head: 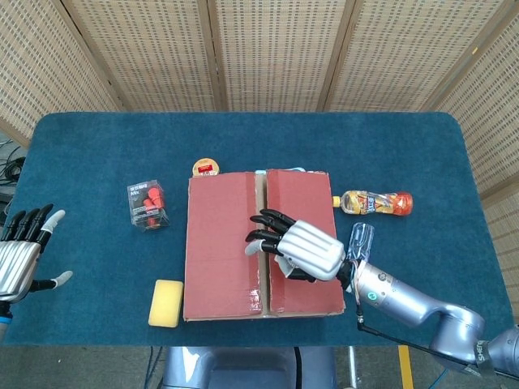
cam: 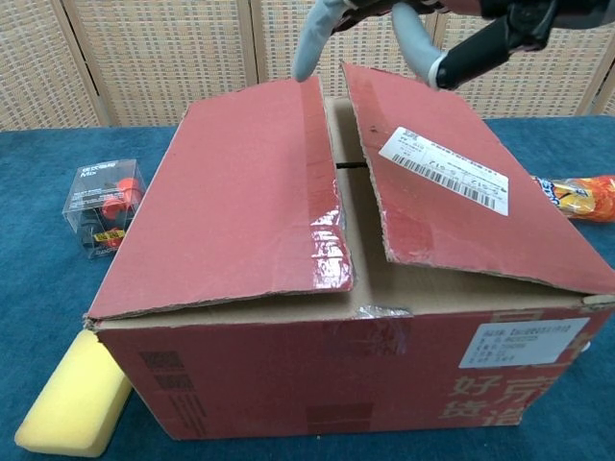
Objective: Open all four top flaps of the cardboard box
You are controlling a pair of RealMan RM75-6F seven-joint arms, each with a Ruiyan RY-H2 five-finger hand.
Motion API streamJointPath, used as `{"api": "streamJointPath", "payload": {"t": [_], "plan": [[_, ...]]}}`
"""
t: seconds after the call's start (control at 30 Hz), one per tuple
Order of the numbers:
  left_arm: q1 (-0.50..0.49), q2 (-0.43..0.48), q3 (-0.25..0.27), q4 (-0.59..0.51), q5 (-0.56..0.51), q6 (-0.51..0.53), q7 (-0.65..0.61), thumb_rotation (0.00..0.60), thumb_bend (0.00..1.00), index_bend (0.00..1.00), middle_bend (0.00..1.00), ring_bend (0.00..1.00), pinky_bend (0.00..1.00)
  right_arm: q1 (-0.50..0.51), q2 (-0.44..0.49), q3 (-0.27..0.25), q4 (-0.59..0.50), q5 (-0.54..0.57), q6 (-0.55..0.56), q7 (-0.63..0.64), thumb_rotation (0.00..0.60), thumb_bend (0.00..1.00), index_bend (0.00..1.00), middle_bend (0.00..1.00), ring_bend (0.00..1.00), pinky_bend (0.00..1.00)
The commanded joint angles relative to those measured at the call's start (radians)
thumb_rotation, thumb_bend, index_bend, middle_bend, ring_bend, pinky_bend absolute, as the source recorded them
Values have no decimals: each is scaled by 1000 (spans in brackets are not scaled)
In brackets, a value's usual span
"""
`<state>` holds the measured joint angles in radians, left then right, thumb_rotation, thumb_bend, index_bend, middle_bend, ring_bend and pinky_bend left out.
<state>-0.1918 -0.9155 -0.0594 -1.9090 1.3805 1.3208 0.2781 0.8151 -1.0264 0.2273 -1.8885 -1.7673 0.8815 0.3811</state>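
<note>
A red-brown cardboard box (head: 261, 243) stands mid-table, its two long top flaps lying nearly closed with a slit between them. In the chest view the left flap (cam: 240, 192) and right flap (cam: 461, 187) slope slightly upward toward the seam. My right hand (head: 296, 247) hovers over the box with fingers spread, reaching across the seam; the chest view shows its fingertips (cam: 306, 43) above the flaps' far edge. It holds nothing. My left hand (head: 23, 258) is open with fingers apart at the table's left edge, far from the box.
A yellow sponge (head: 165, 302) lies at the box's front left. A clear case of red pieces (head: 147, 204) sits to the left. Behind the box is a small round tin (head: 206, 168). An orange drink bottle (head: 377, 202) and a clear water bottle (head: 361, 243) lie to the right.
</note>
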Motion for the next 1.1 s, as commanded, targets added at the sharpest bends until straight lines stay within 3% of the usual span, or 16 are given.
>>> {"api": "streamJointPath", "payload": {"t": [0.03, 0.3, 1.1], "plan": [[-2, -6, 2, 3, -2, -1, 2, 507, 134, 0, 0, 0, 0, 22, -26, -6, 19, 15, -21, -40, 600, 1000, 291, 244, 0, 0], [0, -14, 8, 9, -4, 1, -2, 509, 135, 0, 0, 0, 0, 43, -60, -25, 60, 41, -36, -143, 600, 1000, 299, 248, 0, 0], [-3, -5, 22, 7, -2, -11, -38, 509, 135, 0, 0, 0, 0, 46, -79, -78, 119, 89, -3, -226, 600, 1000, 339, 278, 0, 0]]}}
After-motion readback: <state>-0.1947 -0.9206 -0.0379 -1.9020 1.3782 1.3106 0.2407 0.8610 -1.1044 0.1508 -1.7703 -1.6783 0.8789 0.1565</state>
